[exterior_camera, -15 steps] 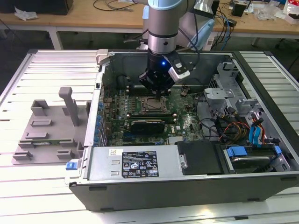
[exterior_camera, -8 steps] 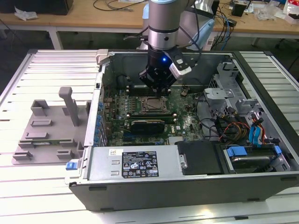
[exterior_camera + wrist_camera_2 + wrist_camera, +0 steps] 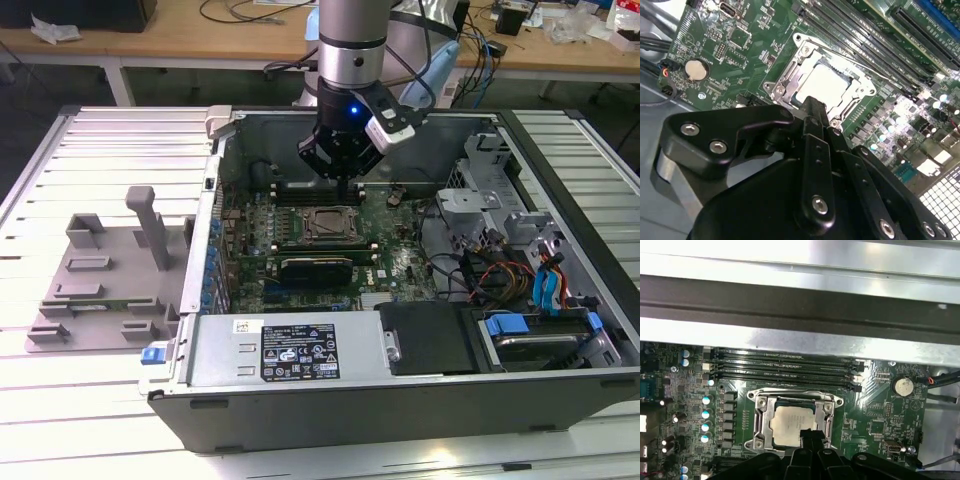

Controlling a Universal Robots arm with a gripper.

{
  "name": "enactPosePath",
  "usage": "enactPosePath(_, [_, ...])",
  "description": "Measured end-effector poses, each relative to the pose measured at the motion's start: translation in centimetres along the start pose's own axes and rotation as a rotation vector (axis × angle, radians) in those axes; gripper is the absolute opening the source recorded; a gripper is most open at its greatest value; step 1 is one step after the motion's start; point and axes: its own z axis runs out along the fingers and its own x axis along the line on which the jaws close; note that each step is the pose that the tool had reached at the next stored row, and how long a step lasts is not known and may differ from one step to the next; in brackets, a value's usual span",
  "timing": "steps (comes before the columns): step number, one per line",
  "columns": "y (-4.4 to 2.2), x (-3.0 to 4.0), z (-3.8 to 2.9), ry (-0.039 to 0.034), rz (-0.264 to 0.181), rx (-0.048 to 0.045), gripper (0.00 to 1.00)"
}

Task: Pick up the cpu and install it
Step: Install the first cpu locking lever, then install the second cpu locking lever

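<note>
The cpu (image 3: 326,225) lies flat in the metal socket frame (image 3: 300,240) on the green motherboard inside the open computer case. Both wrist views show its pale silver top (image 3: 822,85) (image 3: 789,424) sitting square within the frame. My gripper (image 3: 348,188) hangs just above the socket's far edge, with its black fingers drawn together and nothing between them. In both wrist views the fingertips (image 3: 812,104) (image 3: 809,434) overlap one edge of the chip; whether they touch it I cannot tell.
Memory slots (image 3: 785,367) run along the socket's far side, below the case wall (image 3: 300,118). A coin cell (image 3: 696,70) sits on the board. A drive cage and cables (image 3: 510,260) are at the exterior view's right, and a grey plastic tray (image 3: 100,280) lies outside the case at its left.
</note>
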Motion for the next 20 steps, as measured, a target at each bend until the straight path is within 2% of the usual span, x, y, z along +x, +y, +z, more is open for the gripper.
enactPosePath(7, [-0.08,0.01,-0.03,0.0001,0.000,0.0003,0.11])
enactPosePath(16, [-2.41,0.17,0.18,0.0000,0.000,0.0000,0.11])
enactPosePath(17, [-3.06,0.22,0.24,0.0000,0.000,0.0000,0.11])
enactPosePath(19, [-3.39,0.24,0.27,-0.0001,0.000,-0.0001,0.11])
enactPosePath(20, [-3.81,0.27,0.30,0.0001,0.000,0.0001,0.11])
